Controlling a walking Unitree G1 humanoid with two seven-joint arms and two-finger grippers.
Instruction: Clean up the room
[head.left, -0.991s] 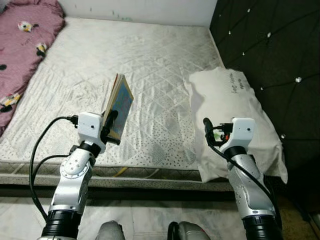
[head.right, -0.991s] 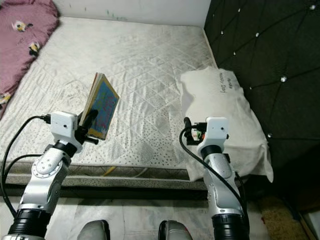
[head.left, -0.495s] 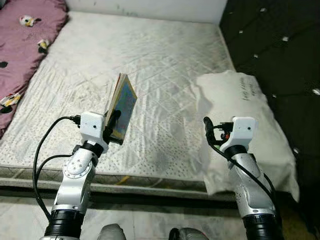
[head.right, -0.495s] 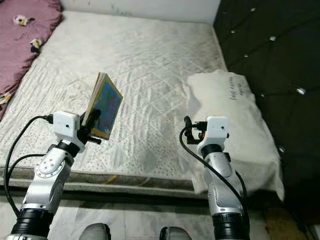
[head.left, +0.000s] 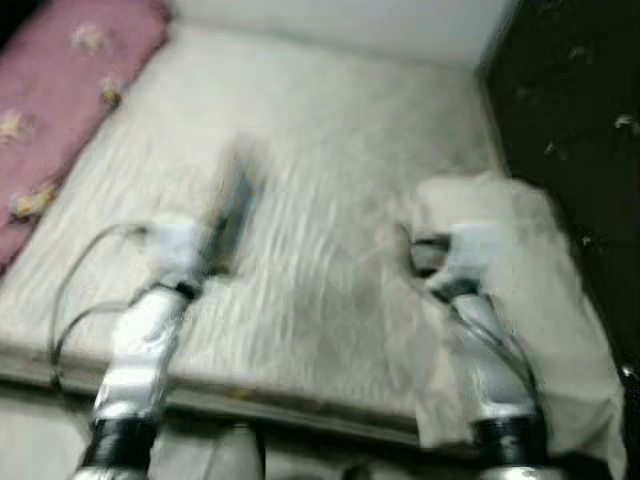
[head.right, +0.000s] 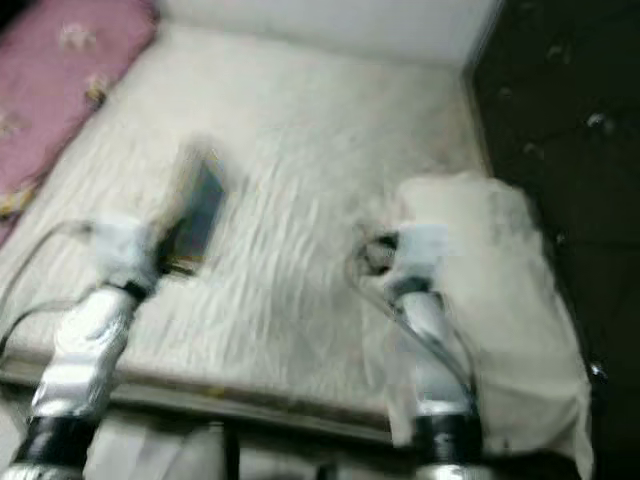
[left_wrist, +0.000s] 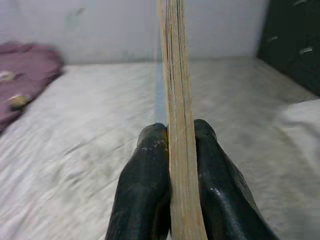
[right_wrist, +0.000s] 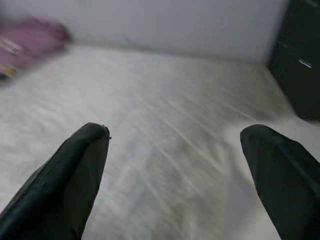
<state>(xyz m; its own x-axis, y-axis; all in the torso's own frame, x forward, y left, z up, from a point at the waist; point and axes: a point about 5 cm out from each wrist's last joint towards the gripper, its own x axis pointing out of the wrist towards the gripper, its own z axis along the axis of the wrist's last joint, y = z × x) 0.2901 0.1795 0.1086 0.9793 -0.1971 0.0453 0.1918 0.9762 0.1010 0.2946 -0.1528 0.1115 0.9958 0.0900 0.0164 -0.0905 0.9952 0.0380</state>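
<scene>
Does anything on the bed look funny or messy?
The white pillow hangs over the front edge of the mattress instead of lying flat. The left gripper grips a book upright, edge-on. The head views are blurry.

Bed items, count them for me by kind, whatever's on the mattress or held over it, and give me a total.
Books: 1, the book held upright in the left gripper, jaws shut on it.
Pillows: 1, the white pillow by the dark headboard.
Blankets: 1, the pink blanket.
Total: 3.
</scene>
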